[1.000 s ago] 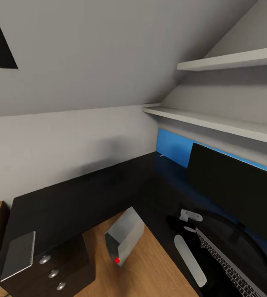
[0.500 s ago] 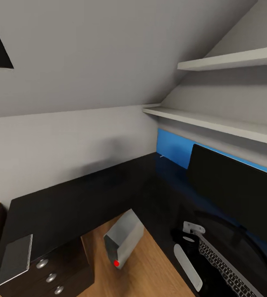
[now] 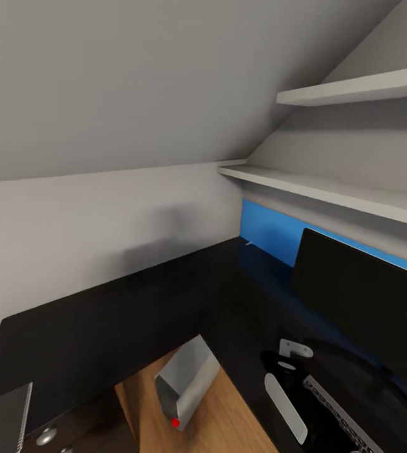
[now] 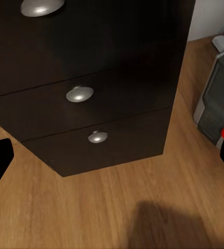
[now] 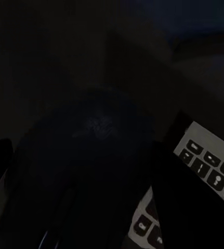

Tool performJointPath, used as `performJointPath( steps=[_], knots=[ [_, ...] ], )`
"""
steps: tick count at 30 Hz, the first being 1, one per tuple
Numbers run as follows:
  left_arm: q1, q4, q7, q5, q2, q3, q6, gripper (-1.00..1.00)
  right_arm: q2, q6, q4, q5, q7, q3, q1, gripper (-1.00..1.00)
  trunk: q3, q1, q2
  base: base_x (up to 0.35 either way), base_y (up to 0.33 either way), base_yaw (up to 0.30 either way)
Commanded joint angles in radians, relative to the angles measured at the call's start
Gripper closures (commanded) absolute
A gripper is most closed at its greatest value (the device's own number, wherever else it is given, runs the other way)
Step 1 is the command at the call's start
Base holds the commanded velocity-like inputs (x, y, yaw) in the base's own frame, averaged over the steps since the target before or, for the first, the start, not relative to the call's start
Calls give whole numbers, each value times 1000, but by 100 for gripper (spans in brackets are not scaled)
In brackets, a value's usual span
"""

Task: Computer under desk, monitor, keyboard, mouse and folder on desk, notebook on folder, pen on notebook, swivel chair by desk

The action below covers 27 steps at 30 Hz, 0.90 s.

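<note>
Right now the right gripper (image 3: 283,363) hangs low over the desk (image 3: 102,327); whether its fingers are spread or closed I cannot tell, as its wrist view is too dark. That view has the rounded black mouse (image 5: 86,171) directly ahead, just beside the keyboard (image 5: 205,166). In the head view the keyboard's long axis runs off toward 4 o'clock, the monitor (image 3: 367,308) is at 2 and the computer (image 3: 187,387) at 6. The left gripper (image 4: 112,166), fingers spread, faces the drawer unit (image 4: 91,78). Against the earlier frame the whole picture has shifted, so the camera moved and not the things.
</note>
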Motion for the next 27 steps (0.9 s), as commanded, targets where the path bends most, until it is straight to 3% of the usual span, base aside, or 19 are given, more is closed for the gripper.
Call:
performJointPath(
  steps=[1,6,12,14,16,19,23,27],
  knots=[
    [-1,0,5,4,0,-9,-2,-100,-1,0,7,-7,-9,4,-2,100,-2,1,-2,61,0,0],
    [-1,0,6,4,-1,-9,-2,-100,2,-87,92,-8,3,5,-25,100,-2,1,-2,14,0,0],
    [-1,0,5,4,-3,-9,-2,-100,3,-221,224,9,172,5,-57,100,-2,1,-2,1,0,0],
    [-1,0,4,4,-3,-9,-2,-100,4,-304,317,27,242,5,-87,100,-2,1,-2,0,0,0],
    [-1,0,4,4,-3,-9,-2,-100,12,-330,375,30,261,4,-109,100,-2,1,-2,0,0,0],
    [-1,0,3,4,-3,-10,-2,-100,49,-356,507,35,277,3,-172,100,-2,1,-2,0,0,0],
    [-1,0,3,4,-4,-10,-2,-100,62,-387,592,31,280,1,-212,100,-2,1,-2,0,0,0],
    [-1,0,5,4,-6,-10,-2,-100,63,-398,613,25,280,-4,-224,100,-2,1,-2,0,0,0]
  ],
)
